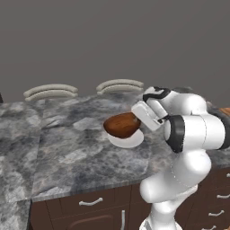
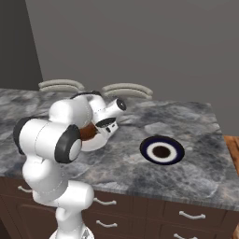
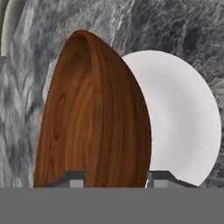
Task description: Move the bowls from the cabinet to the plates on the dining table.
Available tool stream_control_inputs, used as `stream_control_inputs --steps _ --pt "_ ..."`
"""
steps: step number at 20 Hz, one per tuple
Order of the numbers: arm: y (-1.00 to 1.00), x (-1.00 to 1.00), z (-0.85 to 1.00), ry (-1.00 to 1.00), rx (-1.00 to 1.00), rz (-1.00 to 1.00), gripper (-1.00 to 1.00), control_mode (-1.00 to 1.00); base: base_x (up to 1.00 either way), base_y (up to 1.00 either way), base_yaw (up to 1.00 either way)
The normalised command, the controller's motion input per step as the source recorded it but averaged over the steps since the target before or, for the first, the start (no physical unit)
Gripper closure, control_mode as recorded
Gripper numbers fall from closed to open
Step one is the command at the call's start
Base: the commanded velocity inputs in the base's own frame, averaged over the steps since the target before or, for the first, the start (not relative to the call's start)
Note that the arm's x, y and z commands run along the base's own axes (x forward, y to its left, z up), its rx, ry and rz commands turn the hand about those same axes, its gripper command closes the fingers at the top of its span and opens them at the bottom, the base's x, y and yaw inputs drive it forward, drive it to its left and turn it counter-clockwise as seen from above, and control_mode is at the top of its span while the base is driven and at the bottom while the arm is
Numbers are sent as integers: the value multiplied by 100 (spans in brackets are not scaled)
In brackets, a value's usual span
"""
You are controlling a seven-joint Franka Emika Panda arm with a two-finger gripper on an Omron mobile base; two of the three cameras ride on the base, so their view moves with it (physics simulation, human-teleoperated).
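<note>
bowl (image 3: pixel 92 118): glossy reddish-brown, my view shows streaked wood grain
near plate (image 3: pixel 179 118): plain white
far plate (image 2: pixel 162 150): dark navy, white ring, dark centre
desk (image 1: pixel 67 143): grey veined marble top, dark brown drawers, silver handles
my pincer (image 3: pixel 116 177): dark tips

**What the views hide or cut off**

In the left base view the bowl (image 1: pixel 120 125) covers the far part of the white plate (image 1: pixel 129 140), and the robot's wrist hides the bowl's right end, so the fingers cannot be seen there. In the right base view the arm's elbow and forearm block part of the bowl (image 2: pixel 87 133) and part of the plate beneath it. In the hand view the bowl (image 3: pixel 94 118) is cut off at the bottom, and it hides the left part of the plate (image 3: pixel 183 118). The counter (image 1: pixel 67 152) runs off the left edge of the left base view. Only the tips of the fingers (image 3: pixel 73 178) show, so contact with the bowl is unclear.
</note>
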Motion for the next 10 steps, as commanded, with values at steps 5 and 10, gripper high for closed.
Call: stream_control_inputs --steps 5,10 --pt "0 24 -46 3 5 2 100 -100 0 0 0" --pt "0 19 -44 -13 5 5 100 -100 0 0 0"
